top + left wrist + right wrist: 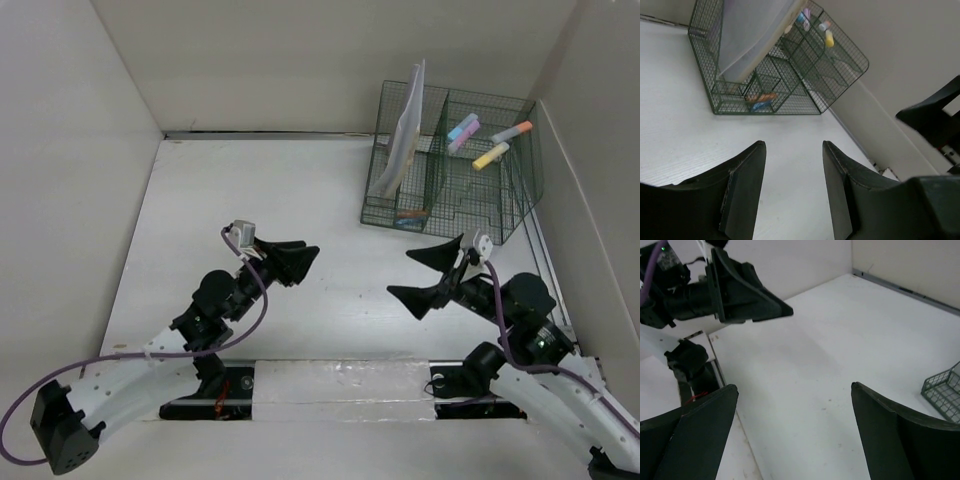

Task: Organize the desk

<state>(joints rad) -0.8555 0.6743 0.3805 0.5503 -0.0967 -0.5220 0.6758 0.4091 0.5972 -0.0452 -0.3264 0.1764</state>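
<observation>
Top external view: both grippers are empty over the desk (300, 190).
Left gripper (303, 266) jaws are held apart, right gripper (400, 273) jaws spread wide. Items are stowed in the far-right wire rack (450, 170); sorting is judged finished, so arm withdrawal is called for next.

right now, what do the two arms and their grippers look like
Both match: white lower links, black joints, and matte black grippers, the left gripper and the right gripper, each with two broad wedge-shaped fingers tapering to a point. A purple cable runs along each arm to a small pale wrist camera.
</observation>
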